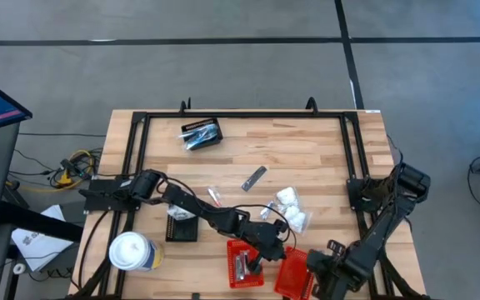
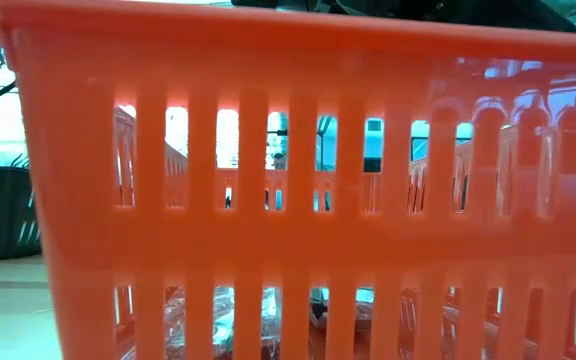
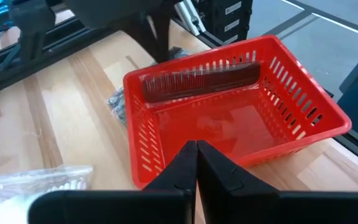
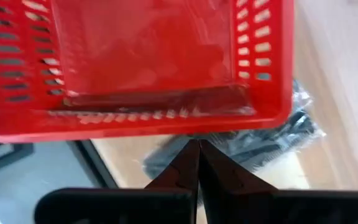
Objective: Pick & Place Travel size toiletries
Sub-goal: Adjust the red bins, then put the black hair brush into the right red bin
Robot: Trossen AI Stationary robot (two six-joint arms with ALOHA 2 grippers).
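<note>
We see a pale wooden worktop (image 1: 307, 158) framed by black rails, standing on a grey concrete floor (image 1: 223, 67); yellow cables (image 1: 73, 167) lie off its left edge. A white lidded cup (image 1: 132, 252) stands near the left front corner.

The toiletries are scattered: white clear-wrapped packets (image 1: 292, 210) right of centre, a slim grey stick (image 1: 254, 178) just beyond them, and silvery pieces in a black basket (image 1: 201, 133) at the far side. Two red baskets (image 1: 246, 265) sit at the near edge, one holding a dark comb (image 3: 201, 81).

The left gripper (image 3: 197, 163) hovers over that red basket, fingers pressed together. The right gripper (image 4: 199, 162), at the near right, also has its fingers together, holding nothing.
</note>
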